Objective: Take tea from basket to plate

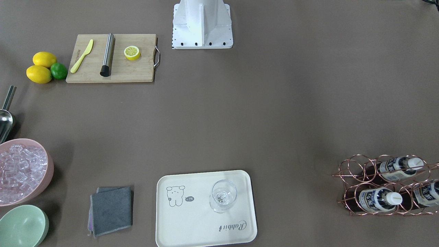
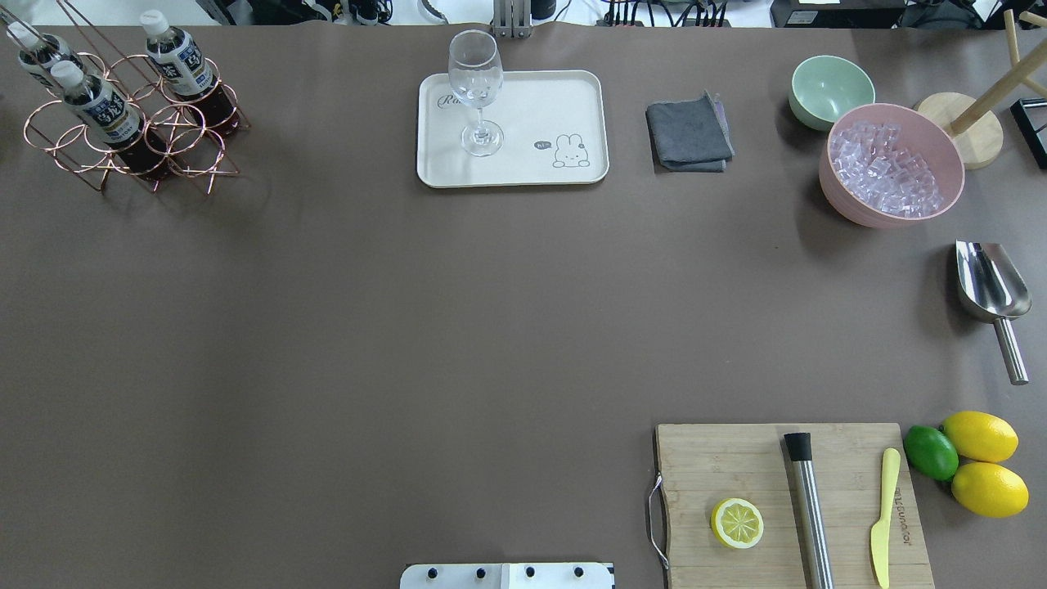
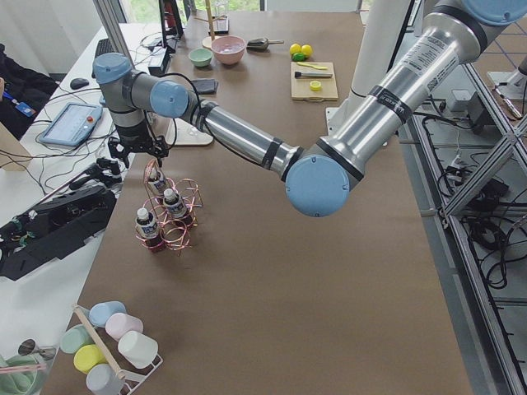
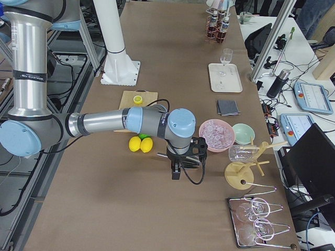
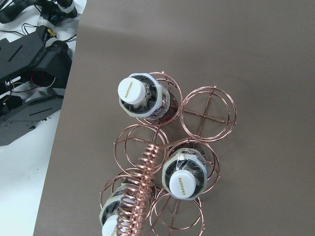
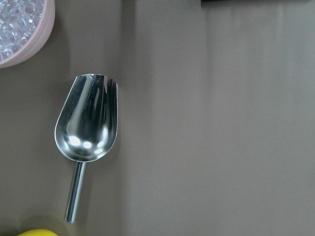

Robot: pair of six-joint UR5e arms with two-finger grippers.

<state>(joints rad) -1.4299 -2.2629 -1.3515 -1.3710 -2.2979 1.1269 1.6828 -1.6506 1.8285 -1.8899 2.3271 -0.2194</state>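
Three tea bottles (image 2: 176,53) (image 2: 94,98) (image 2: 37,49) with white caps stand in the rose-gold wire basket (image 2: 199,119) at the table's far left corner. The left wrist view looks straight down on their caps (image 5: 133,89) (image 5: 183,179) and the coiled handle (image 5: 142,187). My left gripper (image 3: 152,164) hangs just above the basket, seen only from the side; it is open. The cream plate (image 2: 532,106) holds a wine glass (image 2: 476,82). My right gripper (image 4: 176,171) hovers over a steel scoop (image 6: 88,118); it is open.
A grey cloth (image 2: 689,135), a green bowl (image 2: 830,90) and a pink bowl of ice (image 2: 891,164) lie right of the plate. A cutting board (image 2: 736,458) with a lemon half, a steel rod and a yellow knife, plus lemons (image 2: 981,438), sits near right.
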